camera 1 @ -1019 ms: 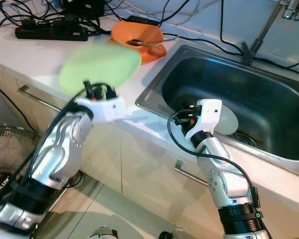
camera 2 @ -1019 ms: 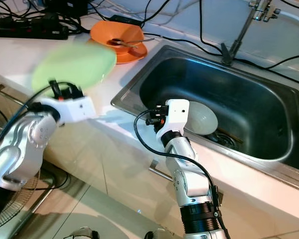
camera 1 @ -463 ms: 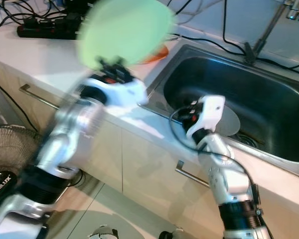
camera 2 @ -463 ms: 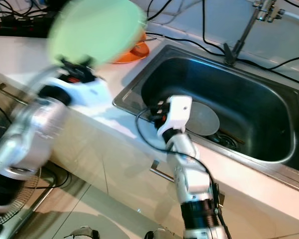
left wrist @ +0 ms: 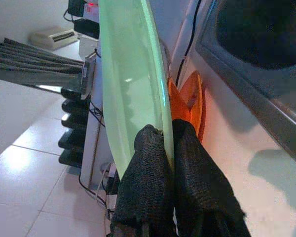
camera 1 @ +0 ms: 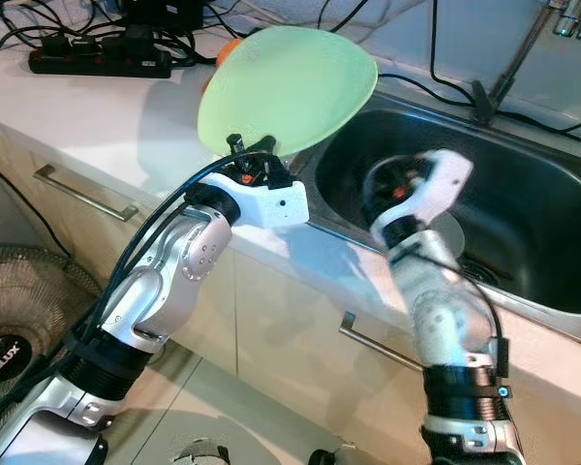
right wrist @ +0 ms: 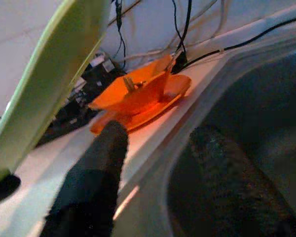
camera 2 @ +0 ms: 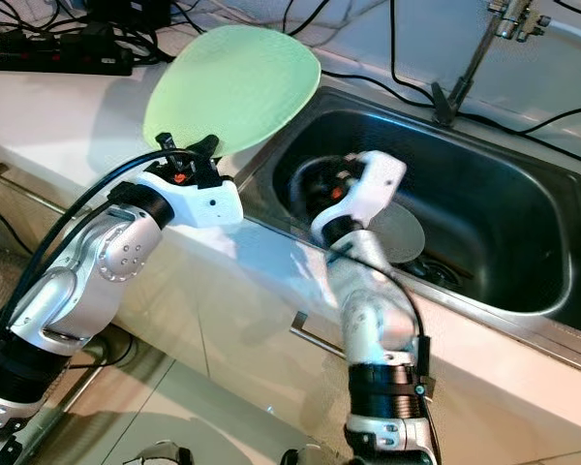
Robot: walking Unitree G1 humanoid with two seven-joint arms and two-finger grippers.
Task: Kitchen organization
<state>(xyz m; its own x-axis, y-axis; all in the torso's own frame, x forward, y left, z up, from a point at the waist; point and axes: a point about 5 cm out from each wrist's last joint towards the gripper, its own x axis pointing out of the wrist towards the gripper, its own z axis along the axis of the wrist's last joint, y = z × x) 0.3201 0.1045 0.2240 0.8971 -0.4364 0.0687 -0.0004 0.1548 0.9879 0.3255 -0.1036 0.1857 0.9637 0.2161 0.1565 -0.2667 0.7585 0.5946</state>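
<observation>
My left gripper [camera 1: 240, 155] is shut on the lower rim of a pale green plate [camera 1: 289, 85], which it holds tilted up in the air over the counter edge beside the steel sink [camera 1: 523, 291]. The plate's rim [left wrist: 130, 89] sits pinched between the black fingers [left wrist: 153, 173]. My right gripper [right wrist: 158, 153] is open and raised over the sink's left part, with nothing between its fingers [right wrist: 96, 168]. A white dish [camera 2: 402, 232] lies in the sink bottom behind the right arm. An orange plate with an orange bowl [right wrist: 138, 91] stands on the counter behind the green plate.
A black power strip [camera 1: 97, 63] and tangled cables lie at the back of the white counter [camera 1: 97, 126]. A faucet [camera 1: 508, 63] rises behind the sink. Cabinet drawers with metal handles [camera 1: 82, 194] are below. A fan [camera 1: 10, 320] stands on the floor at left.
The left gripper has swung the green plate up and right, from over the counter toward the sink edge. The right gripper has risen from the sink's front wall.
</observation>
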